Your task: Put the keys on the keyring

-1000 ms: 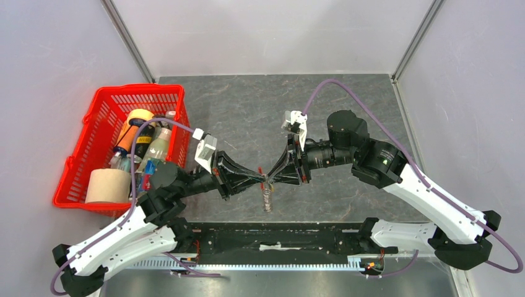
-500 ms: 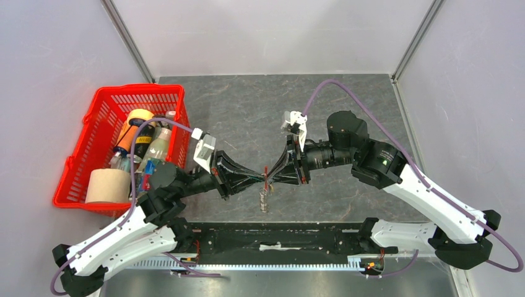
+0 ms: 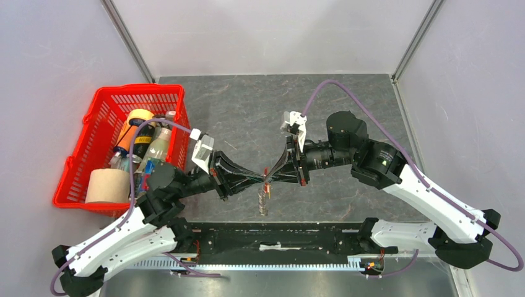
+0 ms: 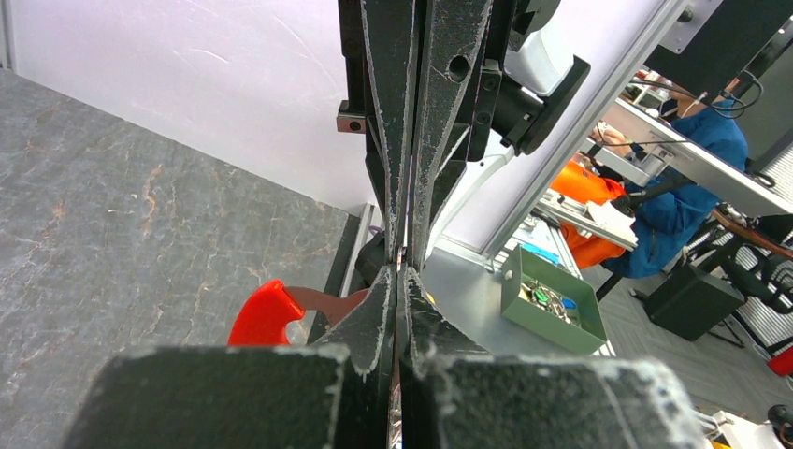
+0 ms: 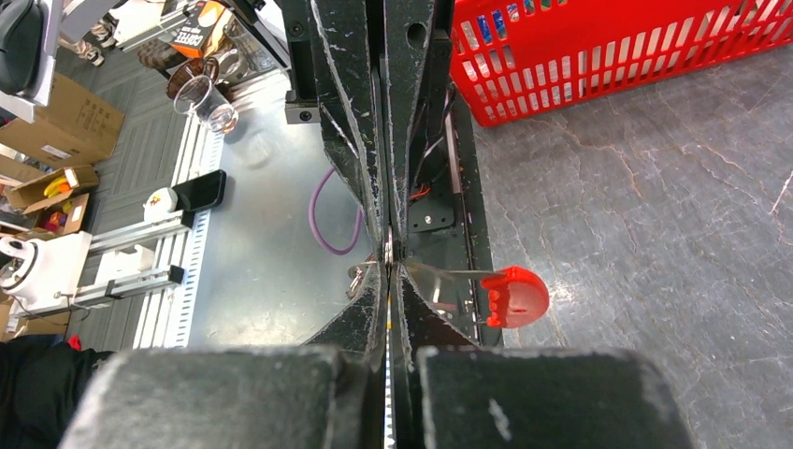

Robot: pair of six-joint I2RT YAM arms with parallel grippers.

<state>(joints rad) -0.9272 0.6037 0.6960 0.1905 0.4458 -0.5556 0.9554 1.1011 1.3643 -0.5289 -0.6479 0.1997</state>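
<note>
left gripper: we see its fingers pinched tight on the keyring.
right gripper: fingers pressed together, tip to tip with the left gripper; we cannot tell what they pinch.
keys: hanging under the keyring, above the table.

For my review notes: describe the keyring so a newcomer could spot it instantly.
High above the grey table, near the front centre, the left claw and right claw meet tip to tip. The keyring is the small red piece at that meeting point, with silvery keys dangling beneath. Unlike the big red basket at left, it is tiny and carries metal.
</note>
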